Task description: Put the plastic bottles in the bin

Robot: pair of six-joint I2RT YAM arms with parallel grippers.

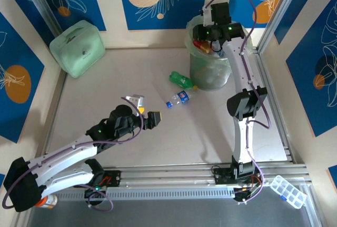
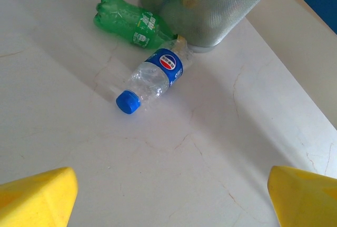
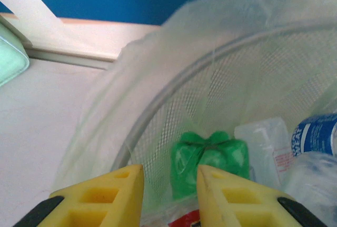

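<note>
- The right gripper (image 3: 169,171) hangs over the mouth of the bin (image 3: 158,127). Its yellow fingers (image 3: 124,187) are drawn in close, with a slim gap between them.
- A red-and-white scrap (image 3: 184,220) shows low between those fingers. Whether it is clamped cannot be told.
- From above, the right gripper (image 1: 199,33) sits at the bin's near-left rim, with a red-orange item (image 1: 200,44) touching it.
- Through the gap, a crushed green bottle (image 3: 210,156) lies inside the bin. A clear crumpled bottle (image 3: 263,142) and a blue-labelled bottle (image 3: 316,135) lie to its right.
- The left gripper (image 2: 168,187) is spread wide and grasps nothing. Its yellow tips sit at the two bottom corners of the wrist view, above bare table (image 2: 237,148).
- From above, the left gripper (image 1: 147,110) is near the table's middle, pointing towards the bin (image 1: 208,77).
- Ahead of it lies a clear bottle with a blue label (image 2: 158,77) and a blue cap, on its side, with its far end by the foot of the bin (image 2: 210,6).
- Just beyond lies a green bottle on the table (image 2: 129,19), also on its side beside the bin.
- In the overhead view the clear bottle with a blue label (image 1: 179,99) and the green bottle on the table (image 1: 180,78) lie left of the bin.
- A mint-green case (image 1: 79,48) sits in the far-left corner, well apart.
</note>
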